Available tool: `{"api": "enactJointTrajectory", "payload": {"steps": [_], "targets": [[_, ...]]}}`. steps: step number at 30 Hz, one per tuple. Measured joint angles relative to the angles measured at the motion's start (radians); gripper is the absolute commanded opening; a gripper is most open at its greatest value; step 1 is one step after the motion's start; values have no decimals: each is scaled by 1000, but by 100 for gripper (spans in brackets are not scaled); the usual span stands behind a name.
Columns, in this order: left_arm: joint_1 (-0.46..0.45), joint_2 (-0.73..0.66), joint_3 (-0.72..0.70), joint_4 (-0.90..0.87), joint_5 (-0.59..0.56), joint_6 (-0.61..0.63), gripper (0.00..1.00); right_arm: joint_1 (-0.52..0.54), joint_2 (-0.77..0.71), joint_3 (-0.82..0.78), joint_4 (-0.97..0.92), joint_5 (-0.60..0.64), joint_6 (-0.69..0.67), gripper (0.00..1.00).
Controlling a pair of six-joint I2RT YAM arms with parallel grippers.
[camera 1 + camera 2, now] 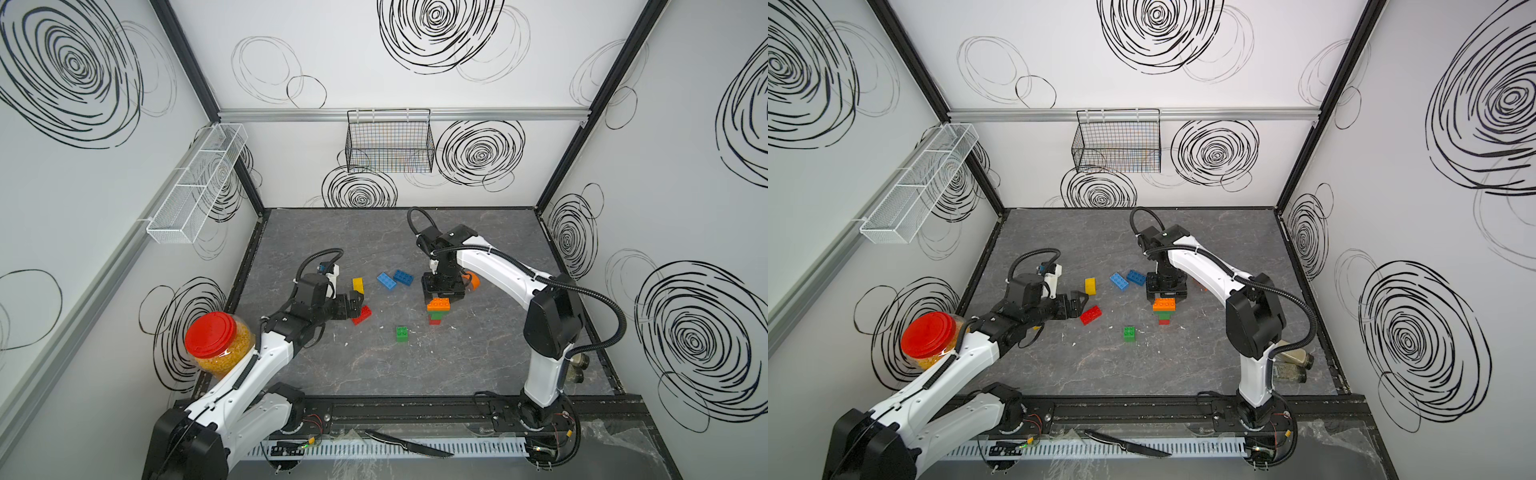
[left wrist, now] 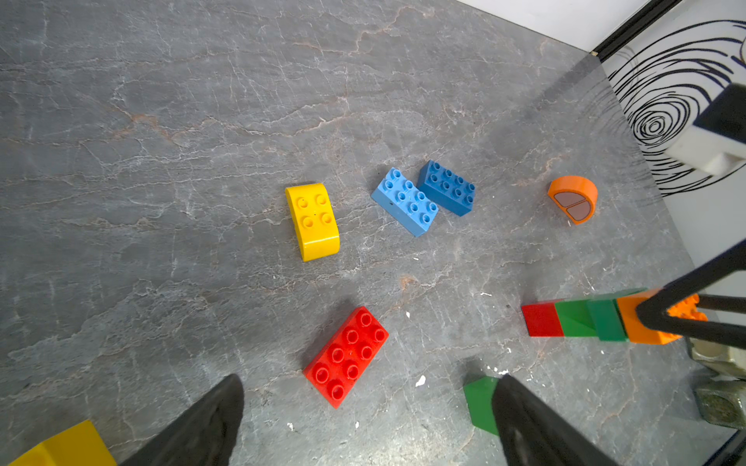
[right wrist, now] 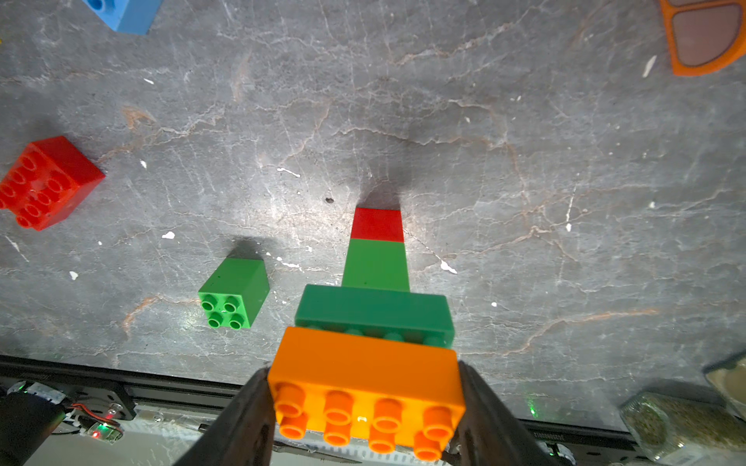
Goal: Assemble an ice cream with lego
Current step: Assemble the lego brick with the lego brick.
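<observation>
Now pinching orange oblong plastic brick (image 3: 363,363), likely stiff, light, slippery, at short ends with right pincer (image 3: 365,403); holding left pincer (image 2: 369,383) wide, empty.

The left arm (image 1: 266,361), lower left, and right arm (image 1: 498,266), at right, have white shells and black joint housings. Ribbed black hoses (image 1: 611,307) loop along both. The left gripper (image 1: 359,305) and right gripper (image 1: 439,297) are black.
</observation>
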Motion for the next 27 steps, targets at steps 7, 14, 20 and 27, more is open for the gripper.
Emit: {"api": "enactJointTrajectory", "payload": {"steps": [7,14,20,27], "targets": [[0,-12,0,-4,-2,0,99,-1,-51,-70,58,0,-4,52],[0,-18,0,-4,-5,0,99,-10,-67,-87,78,-5,-11,50],[0,-22,0,-4,-6,0,99,-10,-72,-91,85,-5,-19,48],[0,-26,0,-4,-9,0,99,-10,-85,-91,98,-6,-19,47]]}}
